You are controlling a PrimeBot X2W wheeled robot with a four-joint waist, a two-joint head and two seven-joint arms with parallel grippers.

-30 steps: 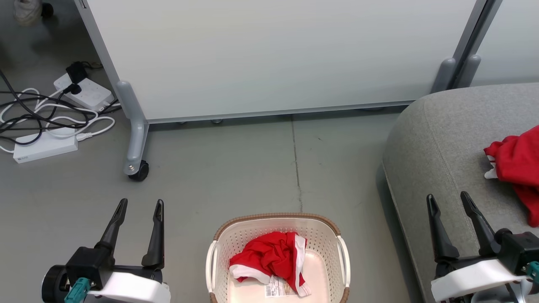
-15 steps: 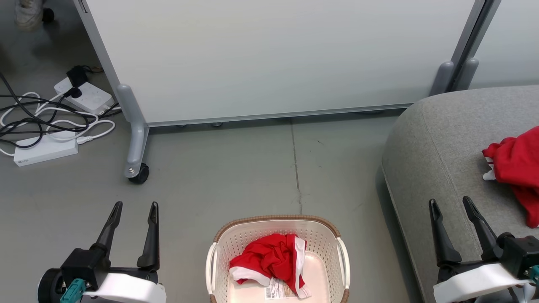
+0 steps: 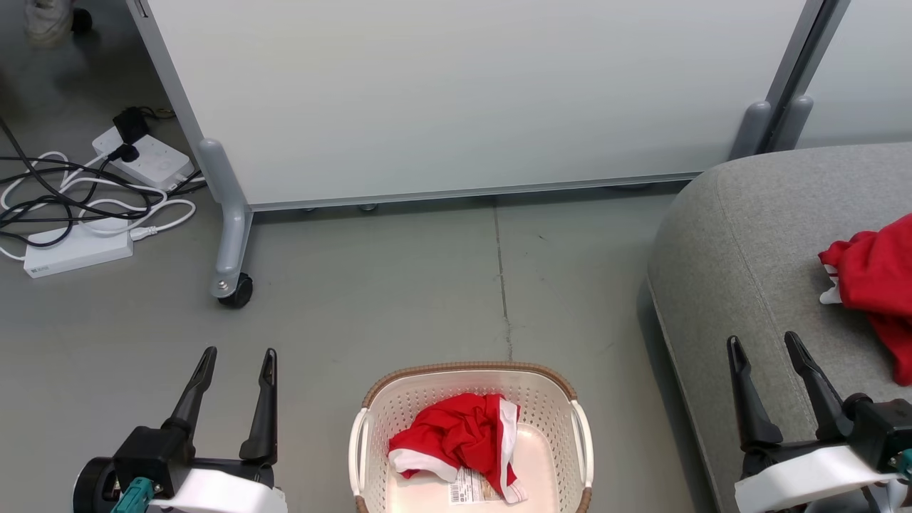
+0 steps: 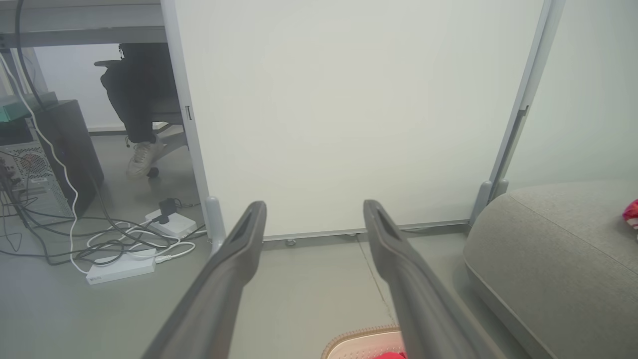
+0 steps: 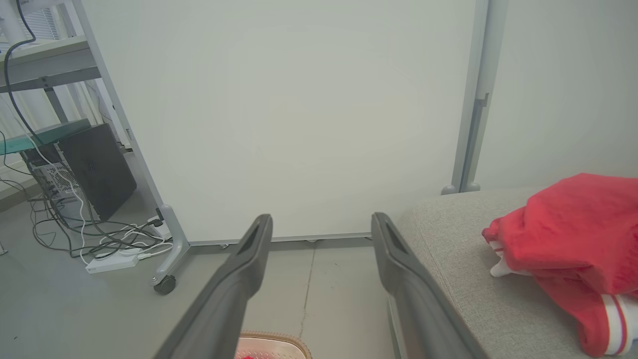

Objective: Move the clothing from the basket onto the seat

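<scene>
- Clothing: one crumpled bright red piece with a white trim band lies inside the basket, toward its left and middle. It partly covers the printed label on the basket's floor.
- A second red garment lies bunched on the seat, at the right edge of the head view. White trim shows at its left side, and the right wrist view shows white bands at its near end.
- The left gripper hangs low at the lower left of the head view, over bare floor to the left of the basket. Its fingers point up that view, spread wide with nothing between them.
- The right gripper sits at the lower right, over the near edge of the seat and short of the second red garment. Its fingers are also spread wide and hold nothing.
- Both arms are level with each other, one on each side of the basket, and touch neither fabric nor basket.
- The basket stands on the floor between the two grippers, near the seat's rounded corner but apart from it.
- The pale partition panel stands beyond, with its castor on the floor.
</scene>
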